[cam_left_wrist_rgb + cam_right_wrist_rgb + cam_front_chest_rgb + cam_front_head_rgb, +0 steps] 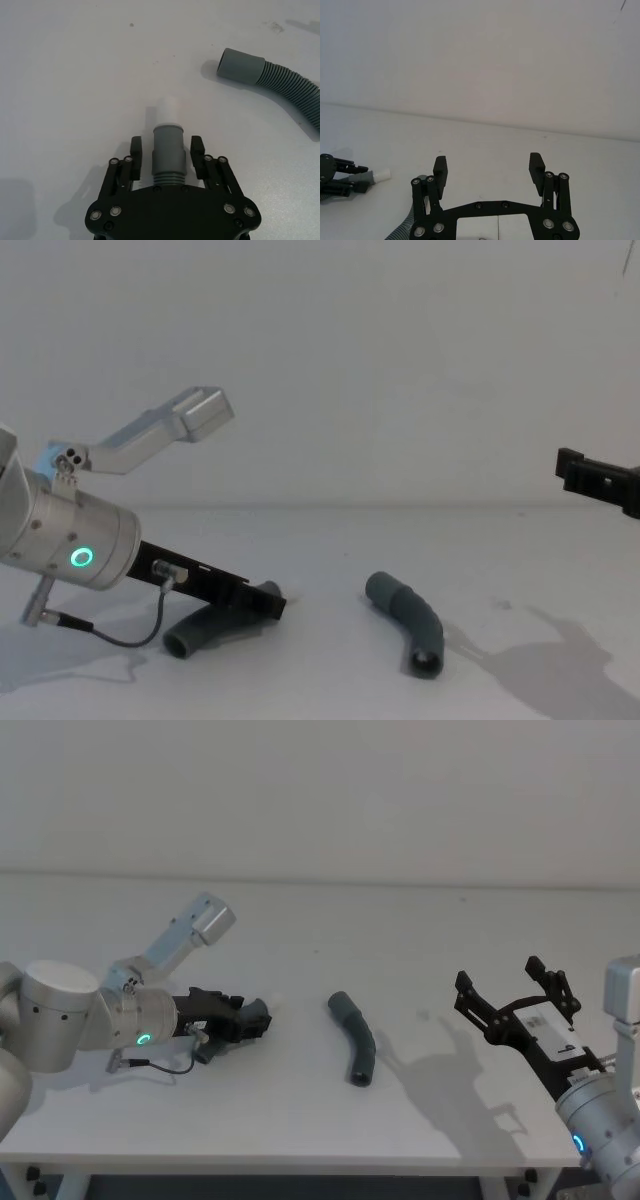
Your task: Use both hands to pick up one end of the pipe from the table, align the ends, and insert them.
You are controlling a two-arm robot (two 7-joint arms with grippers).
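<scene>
Straddling the white-tipped pipe piece (169,150) on the desk (420,1120): left gripper (260,1017), jaws narrowly parted, not quite touching | ribbed pipe piece (354,1038): lying mid-desk, well apart | right gripper (488,161): spread wide, raised at desk's right

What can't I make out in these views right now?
- Left wrist view: the tipped piece runs under the left gripper body, so its rear is hidden. The ribbed piece is cut off by the edge.
- Head view: the tip is faint against the white desk.
- Chest view: the right gripper is cut off by the edge.
- Right wrist view: the ribbed piece is mostly behind that gripper's body.
</scene>
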